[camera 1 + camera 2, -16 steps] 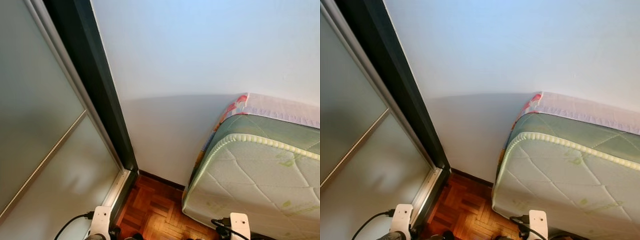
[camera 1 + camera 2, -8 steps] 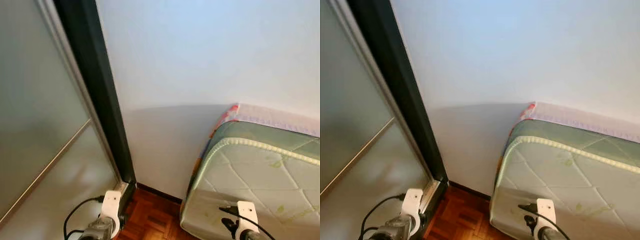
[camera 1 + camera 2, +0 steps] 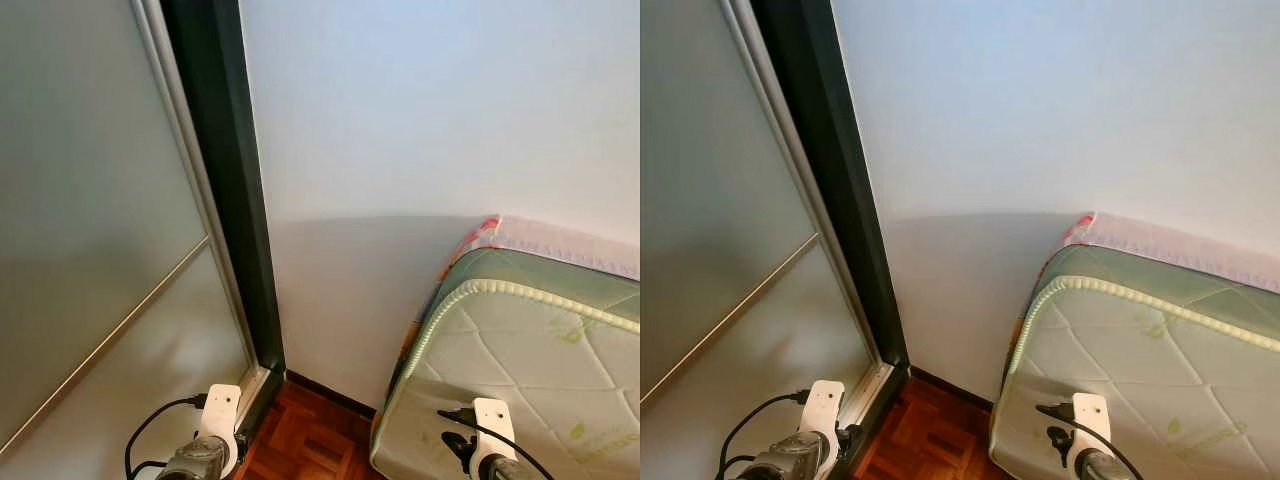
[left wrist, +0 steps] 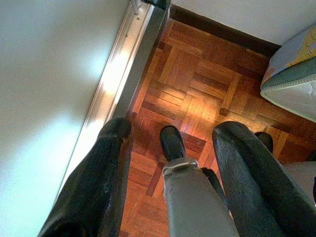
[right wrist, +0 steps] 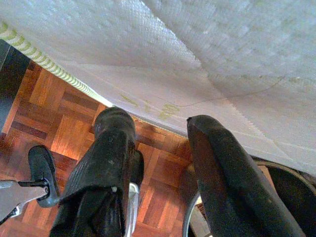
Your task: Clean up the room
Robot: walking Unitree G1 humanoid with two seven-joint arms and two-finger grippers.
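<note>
My two arms hang low with both grippers pointing at the floor. The left gripper (image 4: 173, 126) is open with nothing between its black fingers (image 4: 111, 158), above parquet floor (image 4: 197, 89) and my own foot (image 4: 172, 143). Beside the edge of a mattress (image 5: 197, 44), the right gripper (image 5: 158, 121) is open and empty too. From the head, the left wrist (image 3: 208, 452) and right wrist (image 3: 490, 455) show at the bottom edge.
A frosted sliding door (image 3: 90, 250) with a dark frame (image 3: 235, 200) stands on my left, its metal track (image 4: 123, 74) on the floor. A white wall (image 3: 420, 110) is ahead. The green quilted mattress (image 3: 530, 340) fills the right. A dark round rim (image 5: 281, 182) lies under the right gripper.
The whole picture has shifted, so the camera moved: the door frame now looks more upright. Both wrists sit a little higher in view.
</note>
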